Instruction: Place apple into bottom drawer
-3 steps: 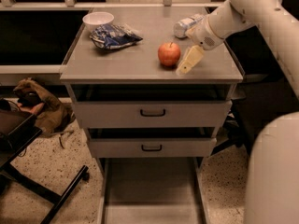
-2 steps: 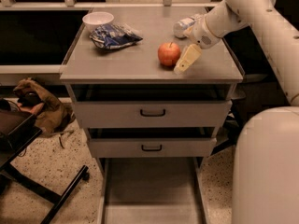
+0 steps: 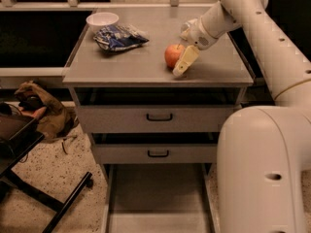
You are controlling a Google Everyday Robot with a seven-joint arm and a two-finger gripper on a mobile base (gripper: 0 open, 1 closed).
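Note:
The red-orange apple (image 3: 172,56) sits on the grey cabinet top (image 3: 121,67), right of centre near the front edge. My gripper (image 3: 181,67) comes down from the upper right on the white arm and is right beside the apple's right front side, touching or nearly touching it. The bottom drawer (image 3: 158,193) is pulled open at floor level below the cabinet, showing its flat grey floor and low side rails with nothing in it.
A white bowl (image 3: 102,19) and a blue snack bag (image 3: 119,37) lie at the back left of the top. Two upper drawers with black handles (image 3: 159,117) are shut. My white body (image 3: 262,169) fills the lower right. A chair base (image 3: 29,178) and a brown bag (image 3: 43,108) are on the left.
My gripper has moved slightly left, closer to the apple. The apple has not moved. My white body takes up more of the lower right.

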